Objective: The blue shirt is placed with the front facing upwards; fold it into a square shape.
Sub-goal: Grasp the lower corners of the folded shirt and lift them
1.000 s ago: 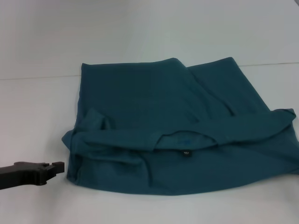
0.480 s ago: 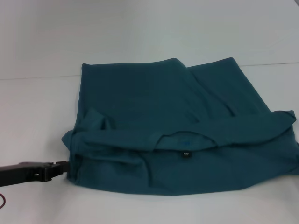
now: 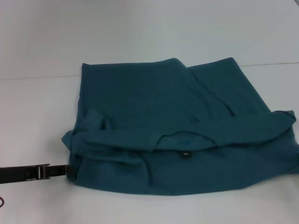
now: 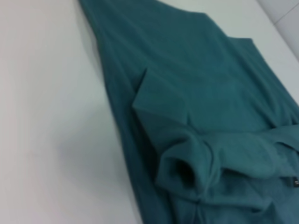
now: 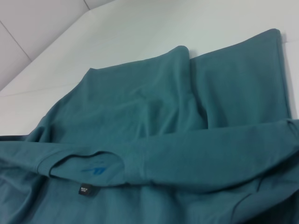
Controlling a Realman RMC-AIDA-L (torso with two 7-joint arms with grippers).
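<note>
The blue shirt (image 3: 177,116) lies partly folded on the white table, its back side up, with the collar and a small dark neck label (image 3: 185,152) toward the near edge. A rolled sleeve bunches at its near left corner (image 3: 93,122). My left gripper (image 3: 67,171) lies low and flat on the table, its tip touching the shirt's near left edge. The left wrist view shows the shirt (image 4: 196,93) and the sleeve opening (image 4: 184,173) close up. In the right wrist view the shirt (image 5: 163,116) and its label (image 5: 86,190) fill the picture. My right gripper is out of view.
The white table (image 3: 37,116) extends to the left of and in front of the shirt. The table continues behind the shirt, past a seam. The shirt's right side reaches the picture's right border (image 3: 294,140).
My left gripper has moved down a little, from clear of the shirt to touching its near left edge, and now lies flatter. The shirt has barely shifted.
</note>
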